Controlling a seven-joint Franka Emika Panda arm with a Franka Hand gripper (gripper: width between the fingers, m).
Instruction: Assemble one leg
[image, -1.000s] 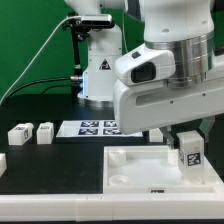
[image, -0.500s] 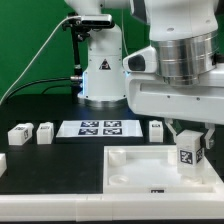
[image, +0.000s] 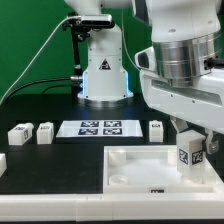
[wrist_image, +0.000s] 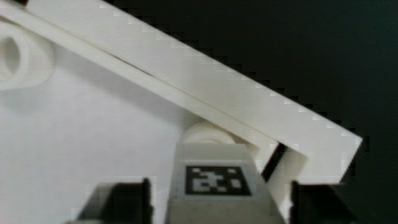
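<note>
My gripper (image: 190, 158) is shut on a leg (image: 190, 151), a small white block with a black-and-white tag facing the camera. It holds the leg upright over the corner of the large white panel (image: 140, 160) at the exterior view's right. In the wrist view the leg (wrist_image: 217, 172) sits between the two dark fingers (wrist_image: 125, 200), with the panel's raised rim (wrist_image: 214, 80) running diagonally just beyond it. Whether the leg touches the panel I cannot tell. The gripper also shows in the wrist view (wrist_image: 215, 205).
Two loose legs (image: 19, 133) (image: 45, 132) lie at the exterior view's left and another (image: 156, 128) by the marker board (image: 100, 127). The robot base (image: 103, 70) stands behind it. A round socket (wrist_image: 15, 60) shows on the panel.
The arm's wrist has turned and shifted toward the exterior view's right, uncovering the rest of the leg beside the marker board. The held leg stays nearly in place over the panel's corner.
</note>
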